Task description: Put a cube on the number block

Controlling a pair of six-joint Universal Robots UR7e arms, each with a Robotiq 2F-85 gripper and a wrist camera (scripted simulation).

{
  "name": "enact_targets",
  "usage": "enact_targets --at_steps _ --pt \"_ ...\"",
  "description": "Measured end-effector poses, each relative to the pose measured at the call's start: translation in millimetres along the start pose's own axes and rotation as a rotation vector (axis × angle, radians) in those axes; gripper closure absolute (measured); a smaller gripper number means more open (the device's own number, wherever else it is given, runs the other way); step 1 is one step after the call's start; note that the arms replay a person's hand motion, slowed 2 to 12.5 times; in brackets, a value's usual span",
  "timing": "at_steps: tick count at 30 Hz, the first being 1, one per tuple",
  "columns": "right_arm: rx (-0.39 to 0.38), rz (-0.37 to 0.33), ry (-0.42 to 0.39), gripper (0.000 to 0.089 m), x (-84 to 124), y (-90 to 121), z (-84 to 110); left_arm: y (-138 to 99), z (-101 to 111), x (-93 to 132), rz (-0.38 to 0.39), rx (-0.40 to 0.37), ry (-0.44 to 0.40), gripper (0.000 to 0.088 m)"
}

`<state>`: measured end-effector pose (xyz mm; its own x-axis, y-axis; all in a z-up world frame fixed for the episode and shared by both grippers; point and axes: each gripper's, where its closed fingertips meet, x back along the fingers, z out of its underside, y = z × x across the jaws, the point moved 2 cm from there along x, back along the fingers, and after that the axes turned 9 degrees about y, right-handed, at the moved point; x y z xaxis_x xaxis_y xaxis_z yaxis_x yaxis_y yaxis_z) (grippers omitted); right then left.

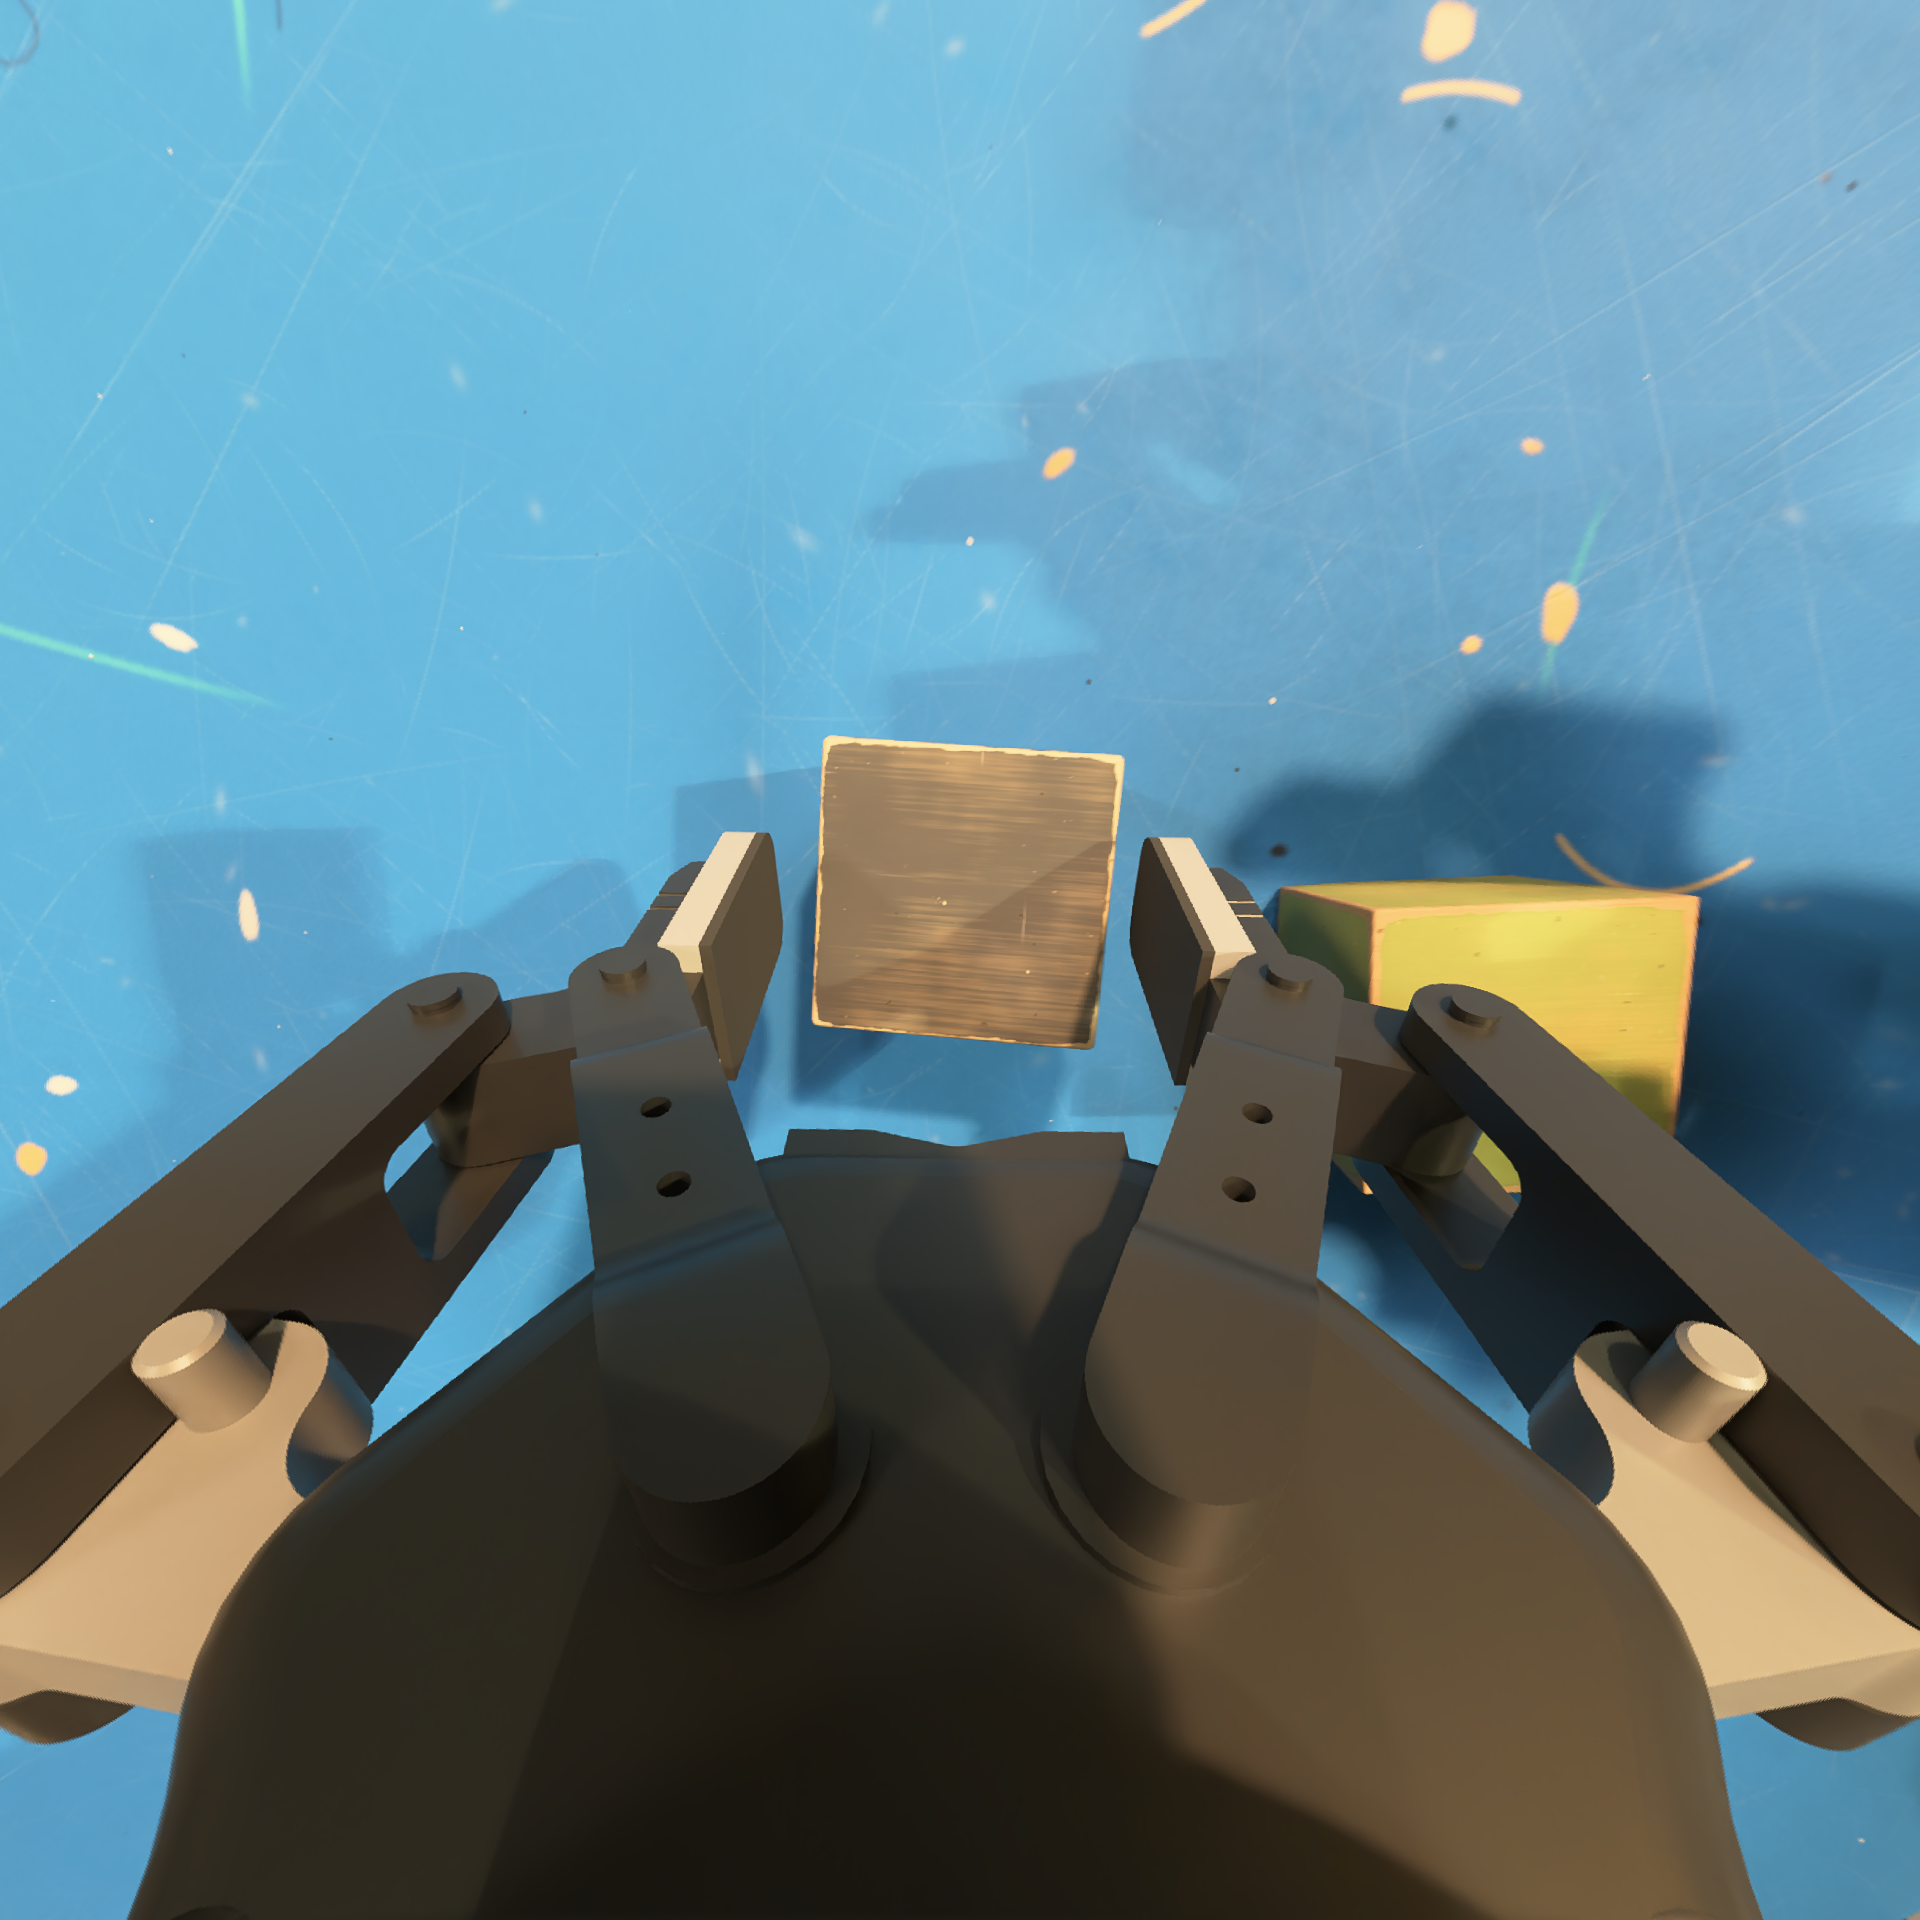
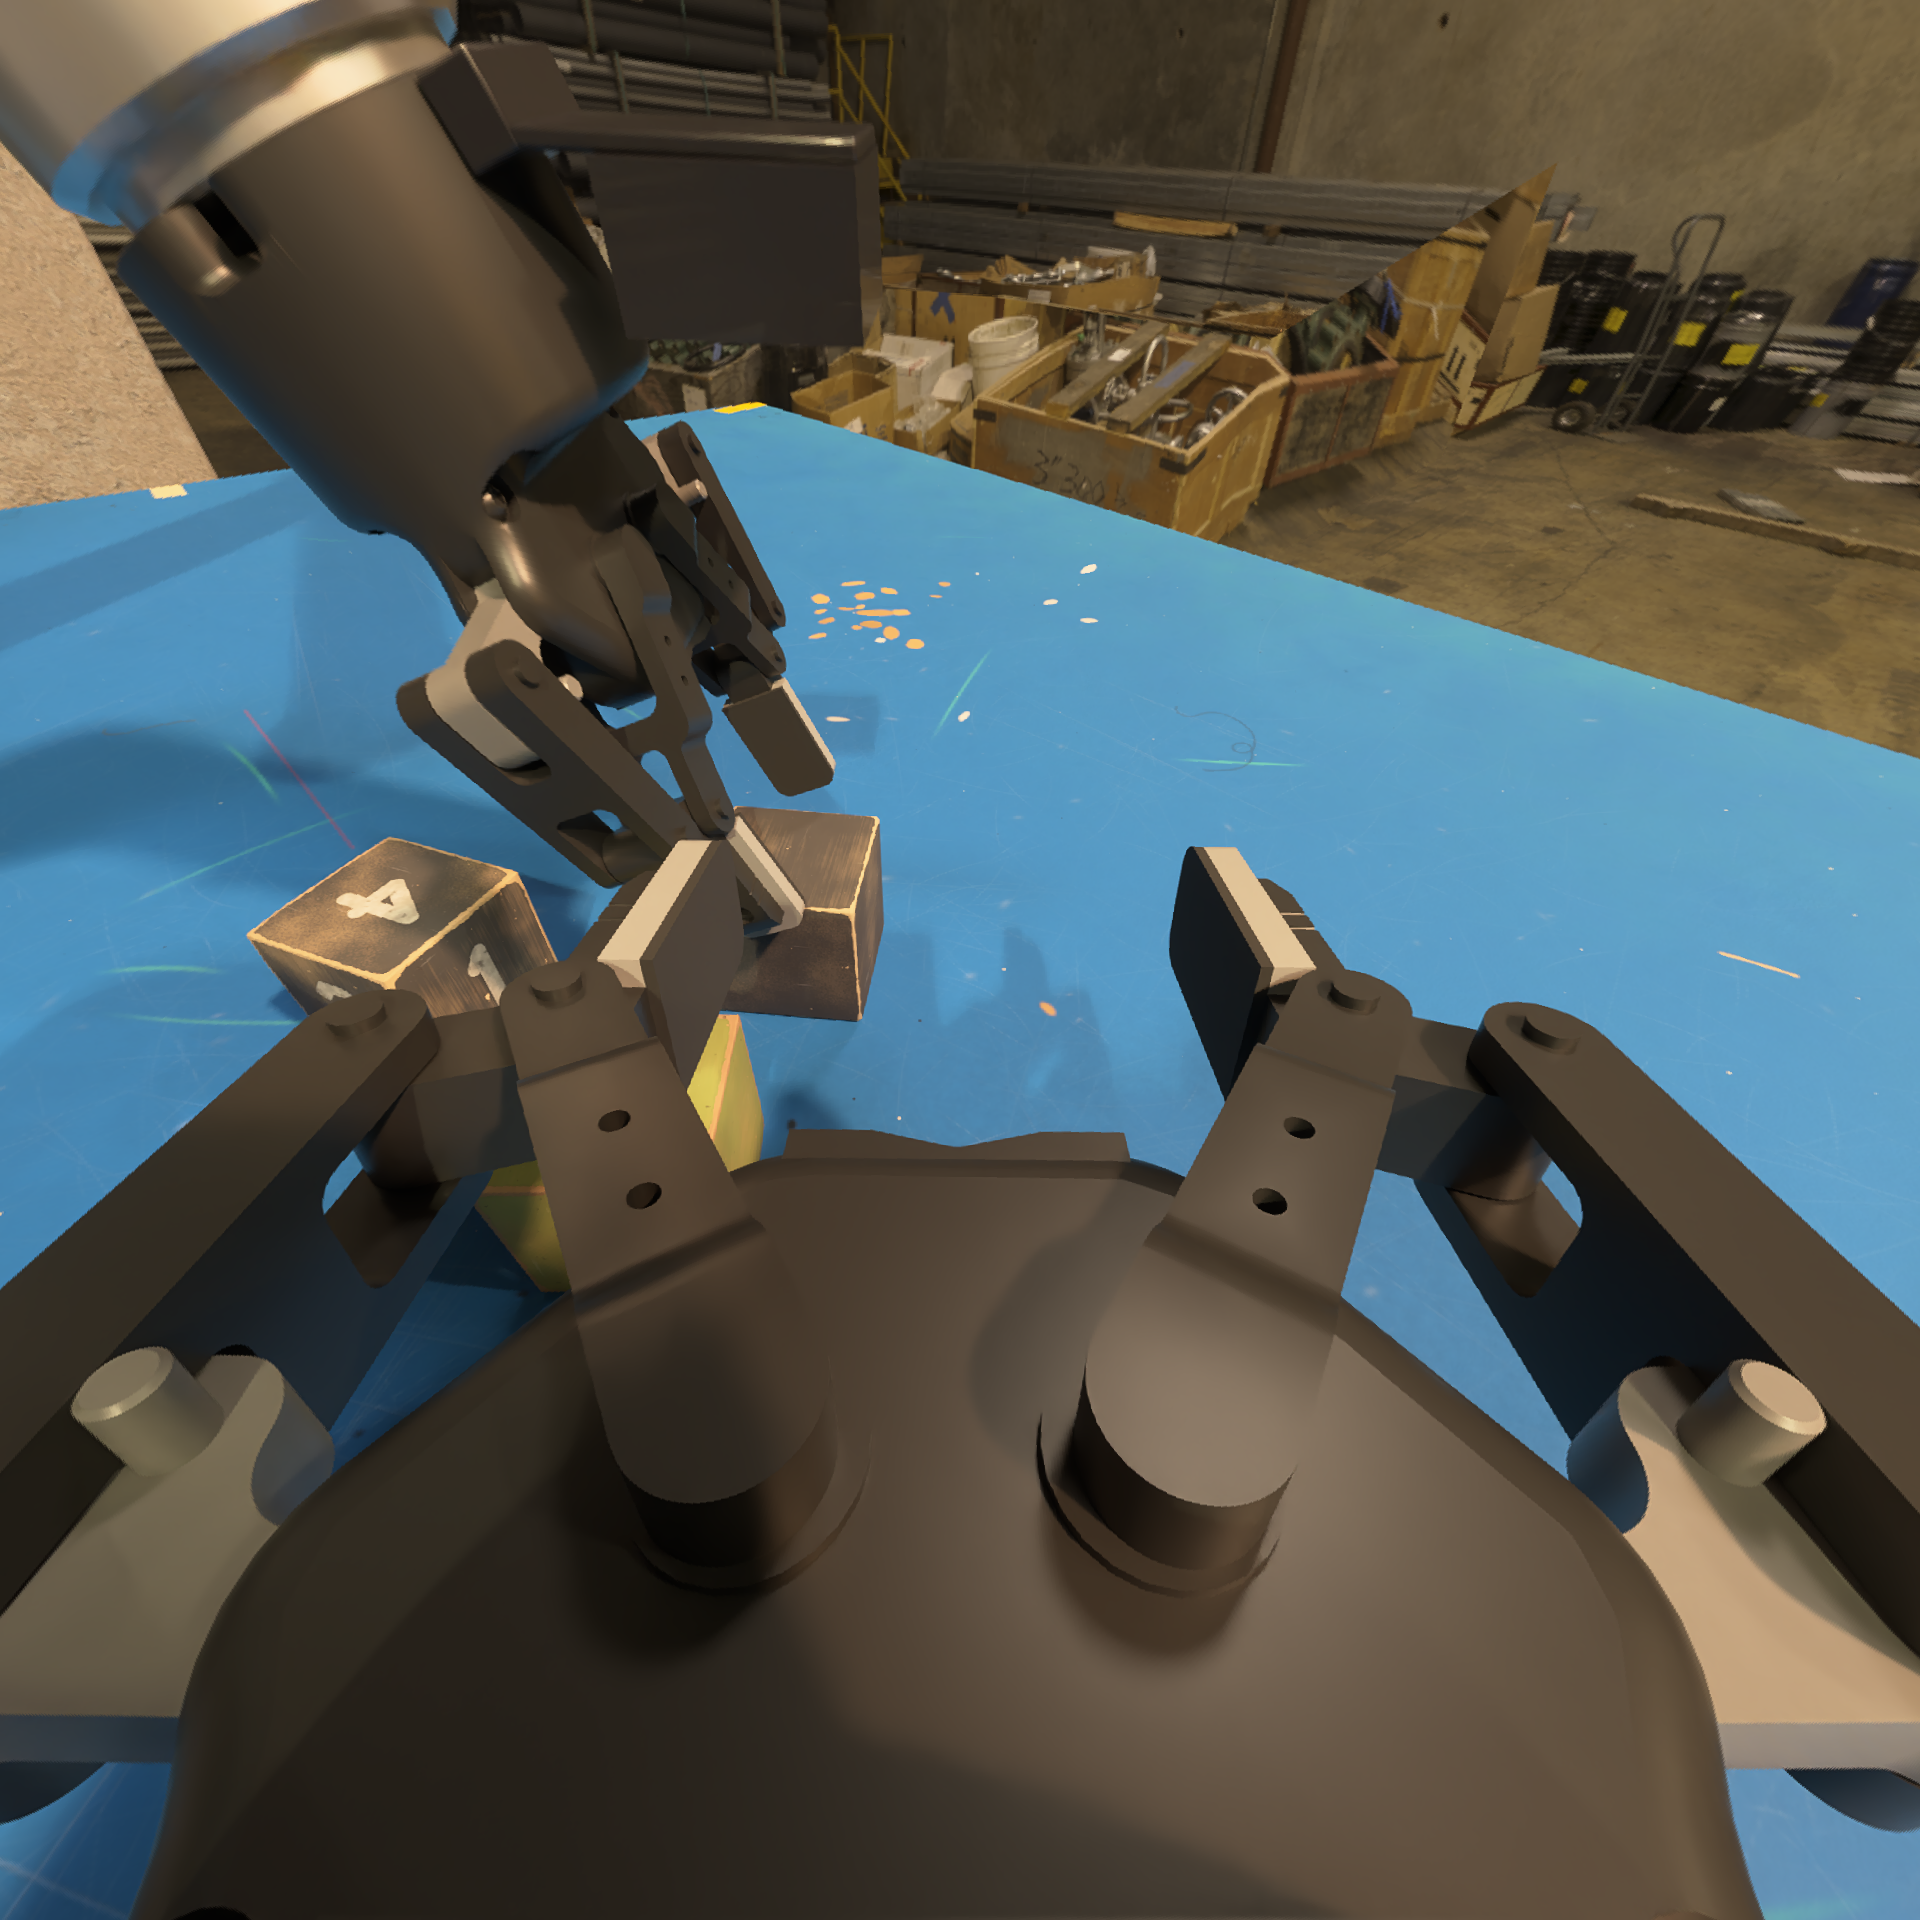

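A dark plain cube (image 1: 961, 894) sits on the blue table (image 1: 416, 416), seen from above in the left wrist view. My left gripper (image 1: 956, 914) is open, with one finger on each side of the cube and a small gap at both pads. A yellow-green cube (image 1: 1527, 987) stands just to its right. In the right wrist view the left gripper (image 2: 790, 821) hangs over the dark cube (image 2: 821, 925). The dark number block (image 2: 395, 914) stands left of it. The yellow-green cube (image 2: 727, 1091) is mostly hidden behind my right gripper's finger. My right gripper (image 2: 951, 914) is open and empty above the table.
The blue table (image 2: 1351, 831) is scratched and paint-flecked, and its far edge runs diagonally across the right wrist view. Beyond the edge are wooden crates (image 2: 1122, 416) and dark barrels (image 2: 1714, 353) on a warehouse floor. The left arm's wrist (image 2: 364, 291) fills the upper left.
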<state>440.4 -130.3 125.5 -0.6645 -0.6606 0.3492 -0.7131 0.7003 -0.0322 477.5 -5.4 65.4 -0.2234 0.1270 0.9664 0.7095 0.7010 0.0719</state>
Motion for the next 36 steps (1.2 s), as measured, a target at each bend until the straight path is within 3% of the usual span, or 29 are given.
enact_targets --at_steps 9,15,20,24,30,36 --pt "-0.005 -0.005 -0.012 0.0169 3 0 -2.8 -2 8 -9 0.026 -0.015 0.05 0.0218" --pt "-0.004 -0.007 -0.01 0.0169 2 1 -2.7 -2 7 -11 0.025 -0.035 0.045 0.0255" --pt "0.0 -0.006 -0.007 0.017 2 2 -2.2 -1 9 -18 0.023 -0.057 0.074 0.0356" --pt "0.001 -0.007 -0.006 0.017 2 2 -2.2 -2 9 -19 0.036 -0.073 0.077 0.0358" --pt "0.002 -0.01 -0.003 0.017 2 3 -1.9 -5 14 -6 0.073 -0.123 0.068 0.0358" --pt "0.004 -0.014 -0.001 0.017 1 3 -1.6 -5 26 23 0.109 -0.233 0.068 0.0357"
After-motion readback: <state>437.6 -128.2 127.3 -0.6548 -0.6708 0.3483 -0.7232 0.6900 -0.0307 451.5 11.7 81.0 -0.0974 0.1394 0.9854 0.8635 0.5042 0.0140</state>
